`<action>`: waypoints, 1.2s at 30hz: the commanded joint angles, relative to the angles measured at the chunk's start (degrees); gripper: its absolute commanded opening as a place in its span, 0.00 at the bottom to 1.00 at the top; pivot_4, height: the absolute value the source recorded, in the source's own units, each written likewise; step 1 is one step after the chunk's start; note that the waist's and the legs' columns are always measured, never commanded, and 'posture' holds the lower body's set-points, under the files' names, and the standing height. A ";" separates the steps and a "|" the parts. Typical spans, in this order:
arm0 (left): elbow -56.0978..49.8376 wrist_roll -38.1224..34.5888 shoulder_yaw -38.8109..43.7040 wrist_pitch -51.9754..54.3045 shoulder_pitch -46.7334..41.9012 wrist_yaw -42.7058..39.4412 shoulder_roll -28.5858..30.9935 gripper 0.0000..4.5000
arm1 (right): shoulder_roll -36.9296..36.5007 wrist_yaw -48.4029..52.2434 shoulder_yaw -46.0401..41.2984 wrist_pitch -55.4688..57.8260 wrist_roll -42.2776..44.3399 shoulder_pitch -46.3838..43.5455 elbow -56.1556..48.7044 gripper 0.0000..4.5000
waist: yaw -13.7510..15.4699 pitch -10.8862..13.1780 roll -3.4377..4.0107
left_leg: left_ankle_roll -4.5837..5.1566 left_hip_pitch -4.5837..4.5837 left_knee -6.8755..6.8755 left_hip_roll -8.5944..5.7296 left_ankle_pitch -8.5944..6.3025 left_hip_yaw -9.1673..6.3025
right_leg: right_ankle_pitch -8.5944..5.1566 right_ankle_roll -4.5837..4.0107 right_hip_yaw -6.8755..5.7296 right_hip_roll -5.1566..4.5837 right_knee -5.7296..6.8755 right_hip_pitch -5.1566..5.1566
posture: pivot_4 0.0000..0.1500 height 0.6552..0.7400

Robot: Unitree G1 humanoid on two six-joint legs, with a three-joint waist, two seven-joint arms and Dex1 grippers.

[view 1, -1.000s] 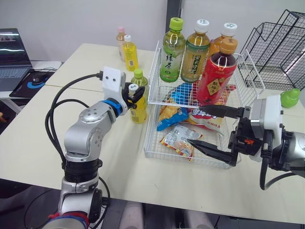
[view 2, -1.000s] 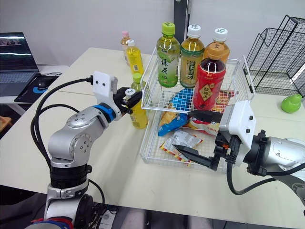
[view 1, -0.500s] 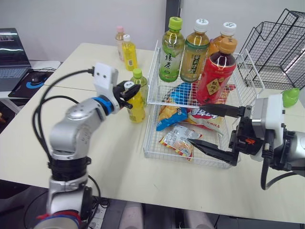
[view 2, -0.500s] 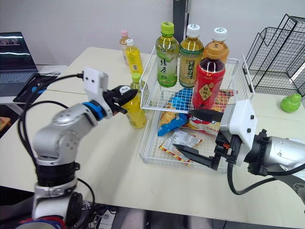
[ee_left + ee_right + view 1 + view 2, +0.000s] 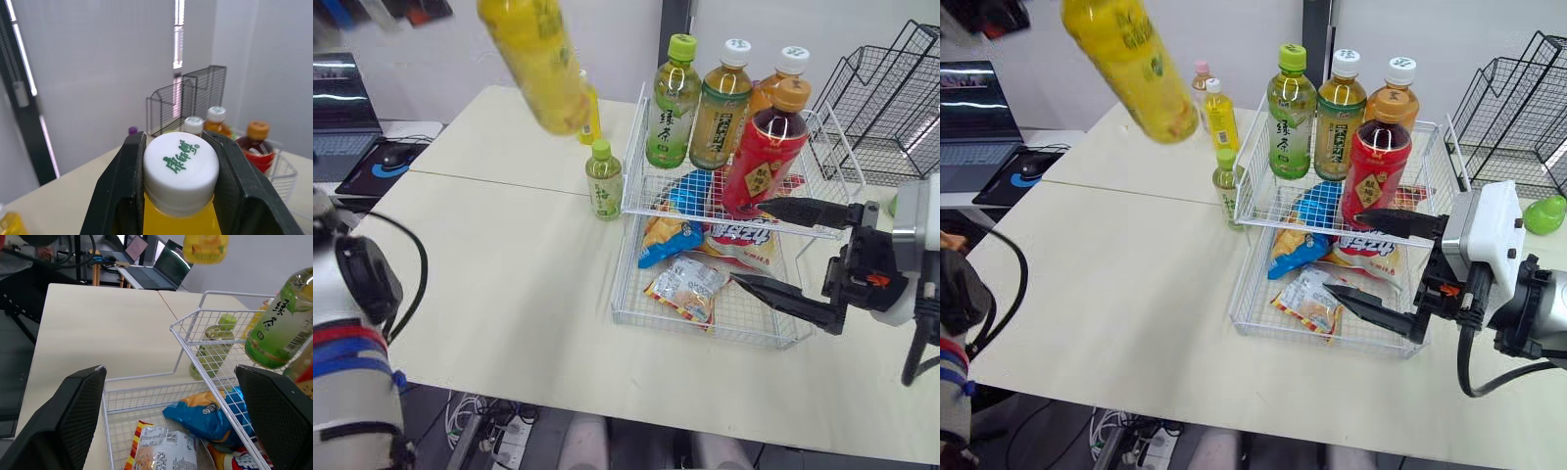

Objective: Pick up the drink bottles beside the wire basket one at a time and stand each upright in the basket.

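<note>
Mid-carry, the left pincer (image 5: 179,161) grasps the yellow bottle (image 5: 540,69) by its cap, tilted high at ten o'clock of the basket (image 5: 705,330); next it probably needs swinging over, righting and lowering in, with the right pincer (image 5: 746,242) released at five o'clock.

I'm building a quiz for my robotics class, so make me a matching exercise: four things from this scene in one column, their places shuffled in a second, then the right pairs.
1. yellow bottle
2. red bottle
3. small green-capped bottle
4. blue snack bag

A. in the lower tier of the wire basket
B. on the table beside the basket
C. held by its cap in the left gripper
D. in the basket's upper tier

Pairs: 1-C, 2-D, 3-B, 4-A.
</note>
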 commanded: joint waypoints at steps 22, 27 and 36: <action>10.67 11.58 -12.45 -21.58 0.85 -10.28 -26.29 0.30 | -1.17 -4.29 -11.50 0.55 1.45 5.83 -1.41 1.00 | -1.02 0.02 0.09 | 0.00 0.00 -0.06 -0.01 0.00 0.12 | 0.11 -0.26 0.16 0.04 0.07 -0.07 | 1.00 0.21; 12.12 12.97 -12.35 -23.16 1.61 -10.53 -27.70 0.30 | -1.51 -5.10 -11.06 0.48 1.18 5.71 -1.34 1.00 | -1.01 0.02 0.09 | 0.00 -0.01 -0.05 -0.02 0.00 0.12 | 0.11 -0.26 0.16 0.03 0.07 -0.07 | 1.00 0.21; 14.28 15.02 -12.87 -24.91 2.11 -11.25 -29.29 0.30 | -2.19 -5.57 -10.75 0.56 1.32 5.30 -0.91 1.00 | -1.06 0.02 0.09 | 0.00 0.01 -0.05 -0.03 0.00 0.11 | 0.11 -0.26 0.15 0.03 0.07 -0.04 | 1.00 0.21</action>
